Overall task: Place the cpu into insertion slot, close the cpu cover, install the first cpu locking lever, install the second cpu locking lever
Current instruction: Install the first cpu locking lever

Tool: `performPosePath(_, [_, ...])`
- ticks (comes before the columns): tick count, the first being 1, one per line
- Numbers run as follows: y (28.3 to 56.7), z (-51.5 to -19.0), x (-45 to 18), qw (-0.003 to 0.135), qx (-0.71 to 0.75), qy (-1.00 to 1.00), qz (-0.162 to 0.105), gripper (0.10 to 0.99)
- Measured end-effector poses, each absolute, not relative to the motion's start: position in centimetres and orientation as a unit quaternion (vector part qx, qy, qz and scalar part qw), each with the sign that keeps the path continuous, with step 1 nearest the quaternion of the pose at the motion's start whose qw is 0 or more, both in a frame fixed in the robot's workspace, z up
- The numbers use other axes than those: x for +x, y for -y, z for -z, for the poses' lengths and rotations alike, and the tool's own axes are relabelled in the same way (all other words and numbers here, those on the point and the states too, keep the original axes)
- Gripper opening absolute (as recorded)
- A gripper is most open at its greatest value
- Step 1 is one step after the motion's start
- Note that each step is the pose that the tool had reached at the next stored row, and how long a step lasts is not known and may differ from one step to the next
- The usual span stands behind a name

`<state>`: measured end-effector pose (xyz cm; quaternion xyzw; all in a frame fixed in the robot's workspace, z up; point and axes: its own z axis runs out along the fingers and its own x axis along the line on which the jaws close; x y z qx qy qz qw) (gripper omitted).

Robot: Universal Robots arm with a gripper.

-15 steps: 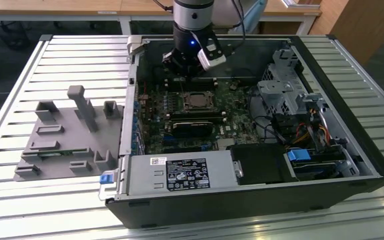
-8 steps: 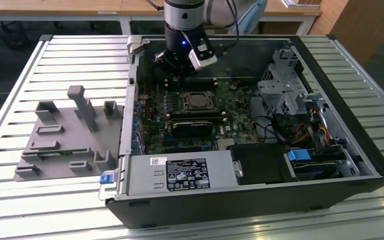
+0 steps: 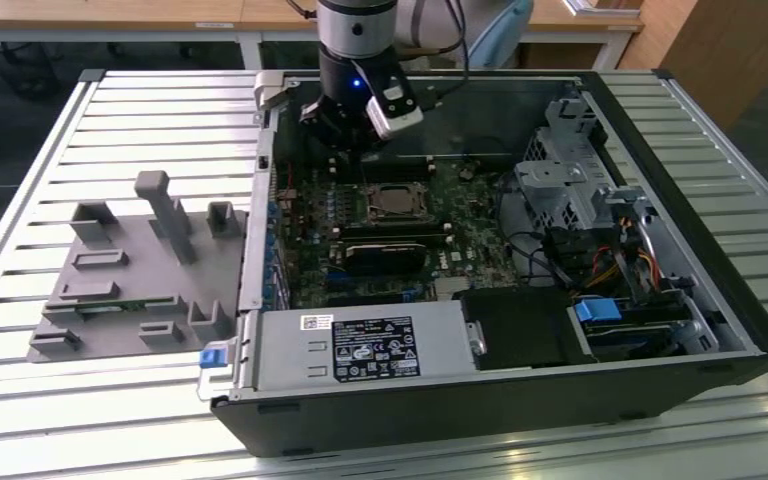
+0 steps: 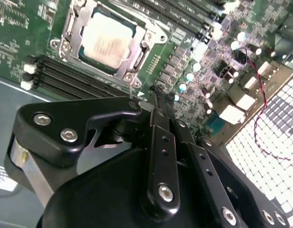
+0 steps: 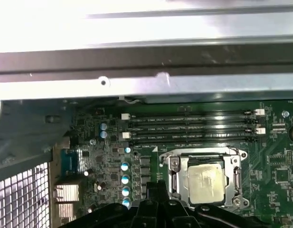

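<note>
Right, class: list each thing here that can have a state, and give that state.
cpu cover: down, closed flat.
cpu: seated under it, top showing through the window.
gripper: shut, tip just beside the cpu cover.
computer case: lying on its side, panel off, inside exposed.

No text is legible. In the exterior view, a black-and-white printed label [image 3: 372, 350] and a small white sticker [image 3: 317, 321] sit on the grey power supply box [image 3: 284, 362]. In the first wrist view, faint marks on the cpu [image 5: 206, 183] and white print along the memory slots [image 5: 189, 127] are illegible.
</note>
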<state>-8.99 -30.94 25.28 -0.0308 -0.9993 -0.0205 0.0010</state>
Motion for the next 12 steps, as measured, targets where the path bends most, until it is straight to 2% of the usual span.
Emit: performPosePath(12, [29.2, -25.3, -9.4, 0.001, -0.031, 0.999, 0.021, 0.106])
